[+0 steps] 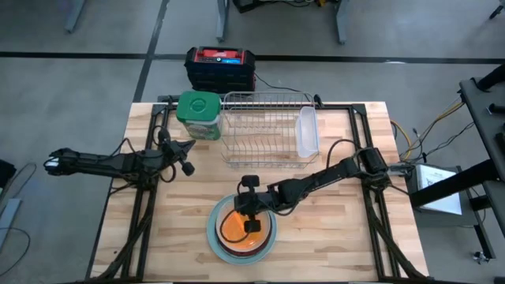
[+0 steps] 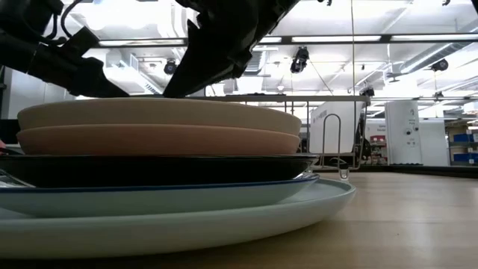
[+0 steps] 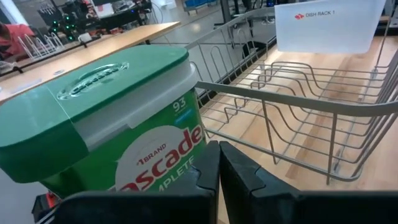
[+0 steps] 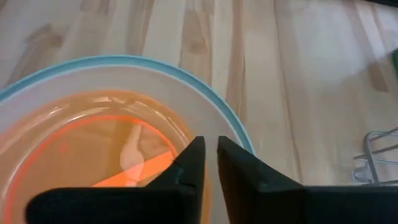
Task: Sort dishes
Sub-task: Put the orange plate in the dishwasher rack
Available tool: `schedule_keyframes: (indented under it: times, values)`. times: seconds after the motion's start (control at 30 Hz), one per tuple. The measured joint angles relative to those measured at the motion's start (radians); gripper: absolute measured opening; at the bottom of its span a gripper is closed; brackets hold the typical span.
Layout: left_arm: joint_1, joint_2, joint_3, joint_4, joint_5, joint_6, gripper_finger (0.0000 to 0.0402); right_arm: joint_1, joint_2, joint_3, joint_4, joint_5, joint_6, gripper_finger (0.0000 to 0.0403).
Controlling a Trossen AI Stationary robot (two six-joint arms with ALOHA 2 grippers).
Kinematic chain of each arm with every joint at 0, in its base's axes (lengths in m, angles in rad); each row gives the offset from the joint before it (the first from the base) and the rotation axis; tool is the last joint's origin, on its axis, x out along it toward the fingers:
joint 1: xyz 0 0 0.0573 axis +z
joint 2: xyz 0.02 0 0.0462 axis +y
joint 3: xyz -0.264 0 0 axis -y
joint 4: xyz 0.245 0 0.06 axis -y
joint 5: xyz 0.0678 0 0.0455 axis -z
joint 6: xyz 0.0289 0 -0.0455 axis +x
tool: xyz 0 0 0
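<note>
Over at 9 o'clock on the table the left gripper [image 1: 186, 155] is just waiting, fingers pressed together, pointing at the green-lidded Cascade tub [image 1: 198, 114]. In the left wrist view that tub [image 3: 106, 130] is filling much of the left side of the shot, with the wire dish rack [image 3: 298, 106] sitting just beside it and a "DISH RACK 1" label on the clear plastic bin [image 1: 307, 131] at the rack's 3 o'clock end.

The stack of plates [image 1: 241, 229] is sitting at about 6 o'clock, near the front edge of the wooden table [image 1: 339, 237]. Top plate is orange [image 1: 234, 227] and glossy, and the bottom one is the larger light blue plate [image 1: 271, 244], its rim peeking out all round. From table height the stack [image 2: 157, 172] is showing a cream-looking layer, a pinkish one, a dark one, then a blue-rimmed one, but the colours are hard to trust there and its left side is cut off.

The right gripper [image 1: 251, 204] is hovering over the stack, fingers nearly pressed together with just a slit between them, pinching nothing. I can't tell if it's touching the orange plate [image 4: 74, 149].
</note>
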Motion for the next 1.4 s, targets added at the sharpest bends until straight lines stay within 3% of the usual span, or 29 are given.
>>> schedule_keyframes:
  times: [0.27, 0.43, 1.4]
  values:
    - [0.0, 0.009, 0.0, 0.003, 0.001, -0.054, 0.0, 0.0, 0.01, 0.0, 0.008, 0.027, 0.087, 0.0108]
    - [0.0, 0.009, 0.0, 0.012, 0.001, -0.053, 0.0, 0.0, 0.012, 0.0, 0.011, -0.044, 0.095, 0.0128]
    - [0.0, 0.016, 0.0, 0.009, 0.001, -0.05, 0.0, -0.003, 0.077, -0.002, 0.005, -0.048, 0.139, 0.0125]
